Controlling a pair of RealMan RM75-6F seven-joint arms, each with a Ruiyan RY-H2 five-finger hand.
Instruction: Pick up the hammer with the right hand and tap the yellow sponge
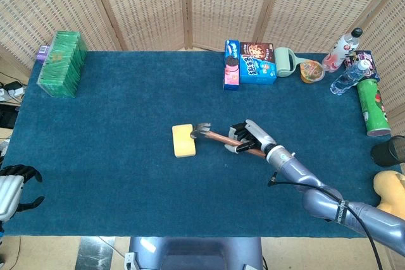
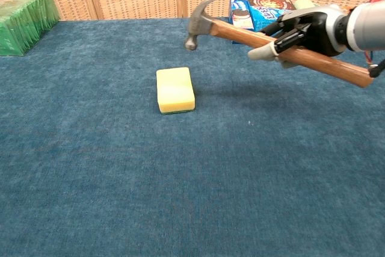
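The yellow sponge (image 1: 184,140) (image 2: 175,89) lies flat on the blue cloth near the table's middle. My right hand (image 1: 250,138) (image 2: 304,29) grips the wooden handle of the hammer (image 1: 218,137) (image 2: 240,31) and holds it in the air. The steel head (image 2: 197,21) hangs up and to the right of the sponge, clear of it, with the handle sloping down toward the right. My left hand (image 1: 14,186) rests at the table's near left edge, its dark fingers curled, holding nothing.
A green packet stack (image 1: 62,62) sits at the far left. Along the back right stand cookie boxes (image 1: 249,63), a pale green mug (image 1: 286,62), a cup (image 1: 312,71), bottles (image 1: 343,50) and a green can (image 1: 373,108). A wicker screen (image 1: 190,4) closes the back.
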